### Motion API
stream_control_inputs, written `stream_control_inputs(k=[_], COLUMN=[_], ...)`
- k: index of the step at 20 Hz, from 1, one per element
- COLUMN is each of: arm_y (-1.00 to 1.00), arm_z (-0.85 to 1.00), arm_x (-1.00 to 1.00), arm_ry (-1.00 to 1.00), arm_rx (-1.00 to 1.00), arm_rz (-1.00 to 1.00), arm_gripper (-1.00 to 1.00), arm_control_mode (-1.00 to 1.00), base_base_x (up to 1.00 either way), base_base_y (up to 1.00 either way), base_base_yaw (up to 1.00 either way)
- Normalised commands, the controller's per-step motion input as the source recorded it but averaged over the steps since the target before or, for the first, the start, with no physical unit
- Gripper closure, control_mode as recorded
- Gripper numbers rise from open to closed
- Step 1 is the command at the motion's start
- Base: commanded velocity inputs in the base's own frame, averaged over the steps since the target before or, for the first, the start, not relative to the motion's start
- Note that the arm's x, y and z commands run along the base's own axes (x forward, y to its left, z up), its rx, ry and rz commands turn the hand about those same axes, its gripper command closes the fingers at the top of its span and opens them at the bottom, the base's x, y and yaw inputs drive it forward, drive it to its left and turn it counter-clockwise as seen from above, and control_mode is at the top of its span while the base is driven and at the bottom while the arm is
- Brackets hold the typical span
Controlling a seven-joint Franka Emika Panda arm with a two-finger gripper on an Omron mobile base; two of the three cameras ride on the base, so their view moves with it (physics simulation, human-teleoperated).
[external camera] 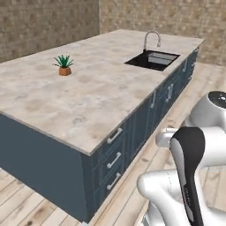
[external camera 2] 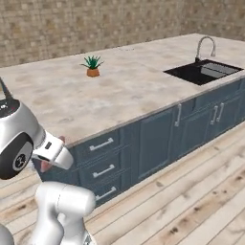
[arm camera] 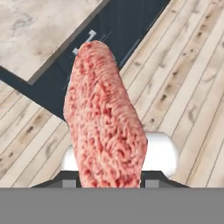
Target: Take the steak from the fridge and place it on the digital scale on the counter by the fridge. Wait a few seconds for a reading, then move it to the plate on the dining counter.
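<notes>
**Operator:** In the left base view I see the dining counter (external camera: 79,97) stretching away, a small potted plant (external camera: 64,65) on its far left part and the black sink (external camera: 152,59) with a chrome tap (external camera: 151,39) at the far right. I can't make out a plate on it from here.

**Observer:** And the right base view?

**Operator:** Same counter from the other side, with navy drawers (external camera 2: 103,165) on its near face. A sliver of pink shows just beside the arm's wrist, low and short of the counter edge.

**Observer:** Hand view?

**Operator:** The steak (arm camera: 105,118) stands up from the gripper (arm camera: 111,181), whose jaws are clamped on its lower end, over the wooden floor (arm camera: 183,87).

**Observer:** Risks?

**Operator:** I'm holding a soft slab by one end, so a swing or jolt could let it droop and slip onto the floor. I'd also judge that lifting too late could knock it against the counter edge.
</notes>
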Motion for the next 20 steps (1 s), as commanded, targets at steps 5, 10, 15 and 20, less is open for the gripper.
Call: stream_control_inputs(k=[5, 10, 15, 20], arm_y=[0.00, 0.00, 0.00, 0.00], arm_z=[0.00, 0.00, 0.00, 0.00], arm_x=[0.00, 0.00, 0.00, 0.00], arm_ry=[0.00, 0.00, 0.00, 0.00], arm_rx=[0.00, 0.00, 0.00, 0.00], arm_rz=[0.00, 0.00, 0.00, 0.00], arm_gripper=[1.00, 1.00, 1.00, 1.00], arm_control_mode=[1.00, 1.00, 1.00, 1.00], base_base_x=[0.53, 0.53, 0.87, 1.00], base_base_y=[0.39, 0.46, 0.45, 0.41], base_base_yaw=[0.67, 0.66, 0.56, 0.37])
